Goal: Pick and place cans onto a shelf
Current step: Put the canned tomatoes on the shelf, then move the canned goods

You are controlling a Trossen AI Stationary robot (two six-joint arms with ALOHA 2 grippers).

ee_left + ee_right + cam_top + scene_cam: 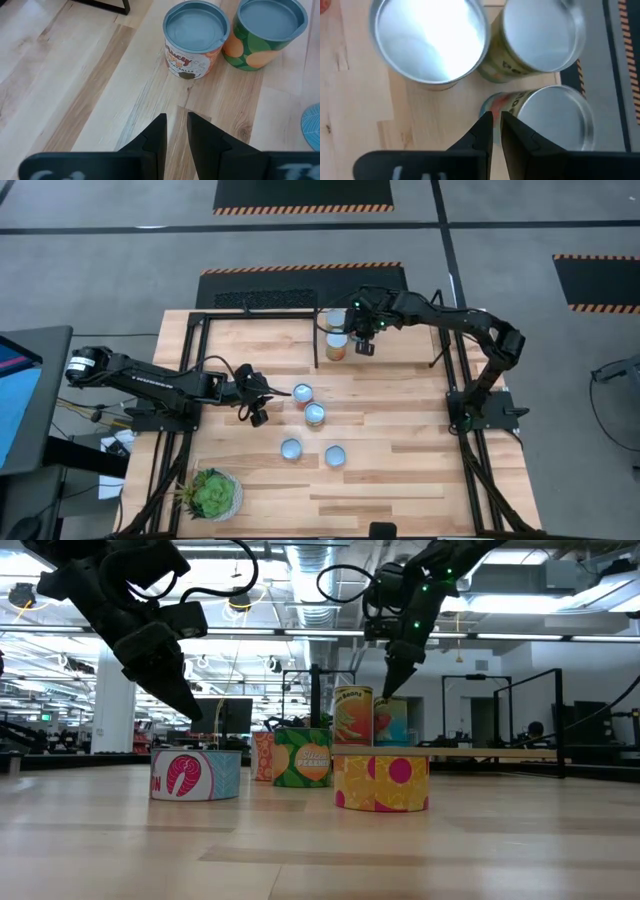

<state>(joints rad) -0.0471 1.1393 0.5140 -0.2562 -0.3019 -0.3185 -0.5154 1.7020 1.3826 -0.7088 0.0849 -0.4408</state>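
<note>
Shelf [410,352] is sitting at the far end of the table [400,470], its light board framed by black rods, and three cans are already standing on it in a tight cluster [430,40]. Four more cans are waiting on the tabletop nearer the middle [314,414], loosely grouped, with a potted plant [210,492] well apart at the near corner.

The right gripper [364,343] is hovering just above the shelved cluster, its fingers drawn almost together with only a thin slit between them and nothing held, which suggests a can has been set down and this arm's placing step is closing out. The left gripper [256,416] is reaching toward the table group, its fingers likewise nearly closed and empty, pointing at an orange-labelled can [195,40] with a green one [265,30] just beside it.

The step in hand looks like the next pick by the left arm. That calls for spreading the fingers wider than the can, then advancing to straddle the orange-labelled one without nudging its green neighbour.
</note>
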